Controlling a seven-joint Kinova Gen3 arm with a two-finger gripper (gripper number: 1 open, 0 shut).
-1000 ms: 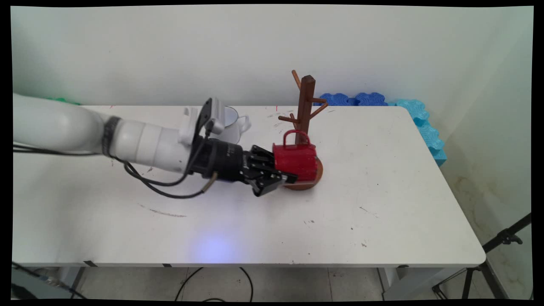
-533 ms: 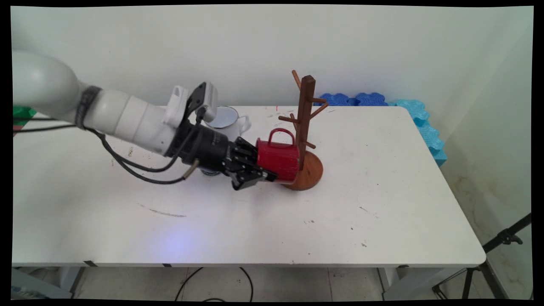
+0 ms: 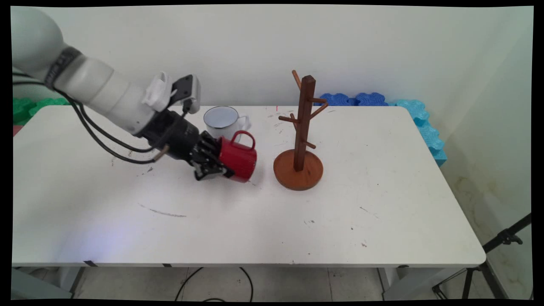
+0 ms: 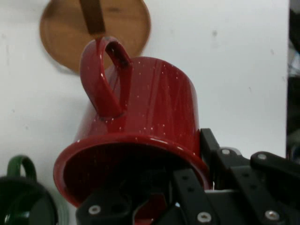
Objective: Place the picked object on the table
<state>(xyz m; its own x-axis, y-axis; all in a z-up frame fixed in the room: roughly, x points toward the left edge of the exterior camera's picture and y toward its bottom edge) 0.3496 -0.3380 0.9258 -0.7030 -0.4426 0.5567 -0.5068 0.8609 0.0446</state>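
Note:
My gripper (image 3: pixel 224 165) is shut on the rim of a red speckled mug (image 3: pixel 240 159), one finger inside the mouth and one outside. The mug lies sideways in the grip, handle up, its bottom pointing right, low over the white table (image 3: pixel 382 191). A wooden mug tree (image 3: pixel 302 127) stands to its right, well apart from it. In the hand view the red mug (image 4: pixel 154 108) fills the middle above my gripper (image 4: pixel 187 183), with the tree's round base (image 4: pixel 126 23) beyond it. A white mug (image 3: pixel 223 119) stands just behind.
A dark green mug (image 4: pixel 23 201) shows at the hand view's lower left; the arm hides it in the main view. Blue foam pieces (image 3: pixel 369 98) line the back right edge, green ones (image 3: pixel 29 106) the back left. A tripod (image 3: pixel 501 242) stands off the right corner.
The gripper has carried the red mug left, away from the mug tree's base, and the arm has swung up and back. The tree and white mug stayed put.

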